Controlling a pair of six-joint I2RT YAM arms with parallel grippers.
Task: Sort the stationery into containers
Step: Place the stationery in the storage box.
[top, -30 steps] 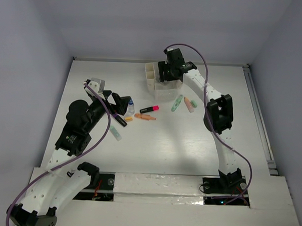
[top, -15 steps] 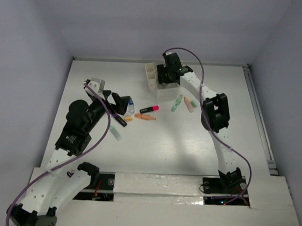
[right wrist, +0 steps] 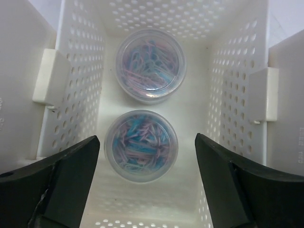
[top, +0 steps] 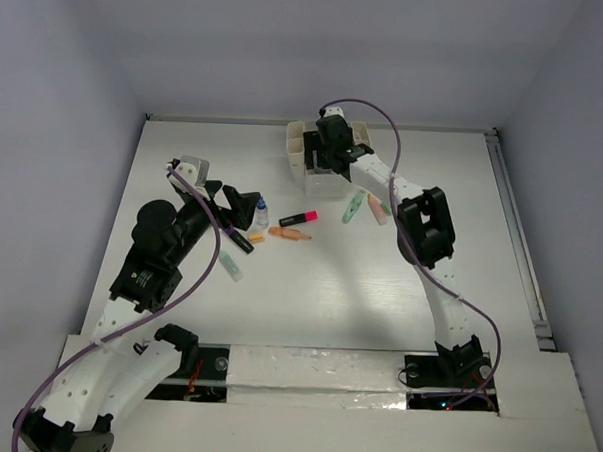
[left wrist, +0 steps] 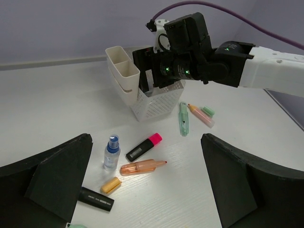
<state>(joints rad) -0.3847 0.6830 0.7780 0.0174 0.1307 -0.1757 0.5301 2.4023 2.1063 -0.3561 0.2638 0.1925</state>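
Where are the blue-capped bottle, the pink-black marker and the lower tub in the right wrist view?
blue-capped bottle (left wrist: 112, 152), left wrist view, where cap meets body.
pink-black marker (left wrist: 144, 147), left wrist view, mid-barrel.
lower tub (right wrist: 141, 145), right wrist view, lid centre.

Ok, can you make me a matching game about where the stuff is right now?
Things:
1. round clear plastic tubs of coloured clips
2. small clear bottle with a blue cap
3. pink-and-black marker
4. mint green marker

Places:
A. lying next to the peach marker
B. standing upright on the white table
C. inside the white perforated plastic organizer
D. lying flat beside the orange marker

Pairs: 1-C, 2-B, 3-D, 4-A.
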